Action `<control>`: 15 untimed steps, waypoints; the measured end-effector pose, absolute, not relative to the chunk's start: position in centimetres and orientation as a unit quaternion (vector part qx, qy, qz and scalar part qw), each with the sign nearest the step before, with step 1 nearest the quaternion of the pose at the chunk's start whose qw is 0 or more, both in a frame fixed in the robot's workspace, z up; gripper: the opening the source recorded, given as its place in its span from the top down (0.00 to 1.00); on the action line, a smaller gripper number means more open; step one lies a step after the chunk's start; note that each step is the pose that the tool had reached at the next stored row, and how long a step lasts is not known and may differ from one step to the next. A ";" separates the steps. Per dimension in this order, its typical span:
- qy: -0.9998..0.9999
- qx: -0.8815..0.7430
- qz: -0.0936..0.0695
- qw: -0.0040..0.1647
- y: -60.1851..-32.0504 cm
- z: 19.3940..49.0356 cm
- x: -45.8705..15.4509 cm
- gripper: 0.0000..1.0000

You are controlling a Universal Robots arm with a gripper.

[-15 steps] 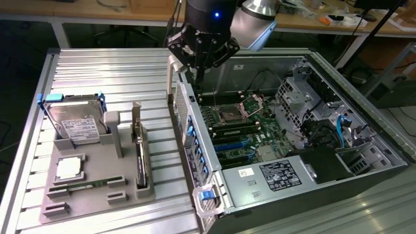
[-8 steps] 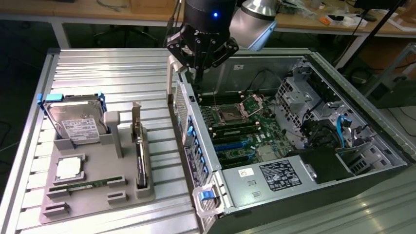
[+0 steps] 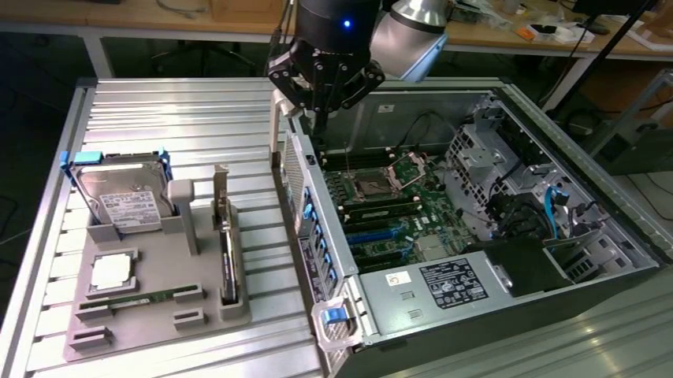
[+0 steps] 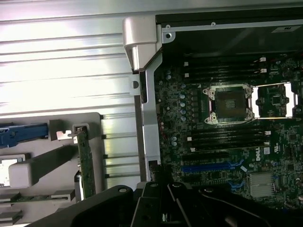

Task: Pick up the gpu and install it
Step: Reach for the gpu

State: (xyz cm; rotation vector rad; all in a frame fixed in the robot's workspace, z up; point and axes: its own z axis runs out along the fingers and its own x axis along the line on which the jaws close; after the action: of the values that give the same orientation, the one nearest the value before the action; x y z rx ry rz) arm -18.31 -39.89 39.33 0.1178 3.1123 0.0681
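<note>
The hand [image 3: 321, 93], shut and empty, is hovering over the grey metal computer case [image 3: 298, 169], likely risking clipping its wall while reaching the upright green gpu [image 3: 223, 236].

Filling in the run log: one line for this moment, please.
gripper: over computer case edge | graphics card: upright in gray holder, untouched | install: not done

gpu [image 3: 223, 236] open above, case wall [image 3: 299, 185] near one side (hard drive [image 3: 126, 201] opposite)

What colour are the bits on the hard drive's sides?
Blue. The side rails on the hard drive show best in the exterior view.
</note>
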 end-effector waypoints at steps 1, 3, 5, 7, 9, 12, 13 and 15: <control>0.999 0.038 0.022 0.013 -39.9 39.3 -18.4 0.89; 0.999 0.038 0.022 0.013 -39.9 39.3 -18.5 0.89; 0.999 0.038 0.022 0.013 -39.9 39.3 -18.5 0.89; 0.999 0.038 0.022 0.013 -39.9 39.3 -18.5 0.89; 0.999 0.038 0.022 0.013 -39.9 39.3 -18.6 0.89; 0.999 0.038 0.022 0.013 -39.9 39.3 -18.8 0.89; 0.999 0.038 0.022 0.013 -39.9 39.3 -18.8 0.89; 0.999 0.038 0.022 0.013 -39.9 39.3 -18.8 0.89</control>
State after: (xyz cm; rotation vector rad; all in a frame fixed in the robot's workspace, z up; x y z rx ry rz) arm -18.84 -39.89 39.33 0.1179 3.1122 0.0681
